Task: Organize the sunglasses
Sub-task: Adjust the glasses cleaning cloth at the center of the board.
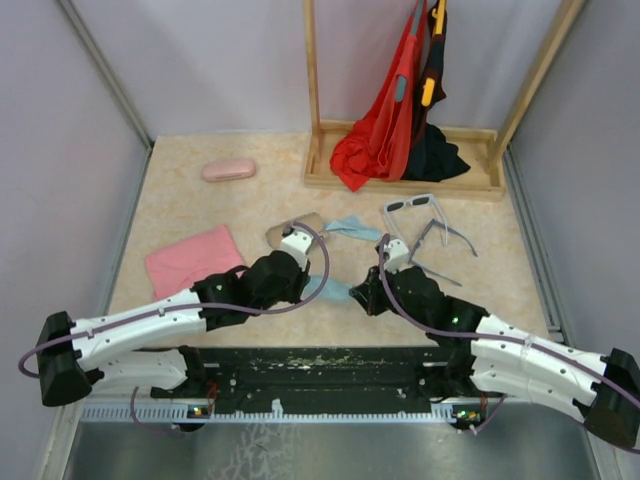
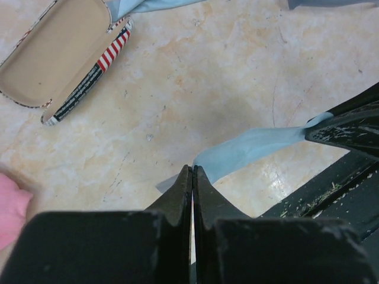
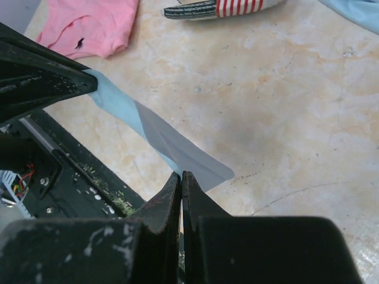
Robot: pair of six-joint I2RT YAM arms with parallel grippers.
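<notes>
While the blue cloth [image 2: 254, 146] hung stretched between the two arms, the step in hand appeared to be handling that cloth, probably folding it or carrying it toward the open case [image 2: 59, 53]. Doing this well called for both arms to travel together at an equal pace, so that the span neither pulled free nor sagged onto the tabletop [image 2: 237, 71]. Tension needed to be light, because each grip sat near an end of the cloth, where thin fabric slips out easily. Any release was best made one side at a time, once the cloth lay flat.

The left end effector [image 2: 192, 168] was fully closed, its fingers pressed together on one end of the cloth. The right end effector [image 3: 181, 175] was closed likewise and pinched the opposite end; the left wrist view showed that pinch plainly. Neither touched the sunglasses.

The white pair [image 1: 408, 205] lay on the tabletop beyond the right arm, near the wooden rack [image 1: 400, 185]. The grey pair [image 1: 437, 226] lay just beside it, nearer the arm, with its temples unfolded. Both pairs were outside the case, so their stowing was judged not yet done.
</notes>
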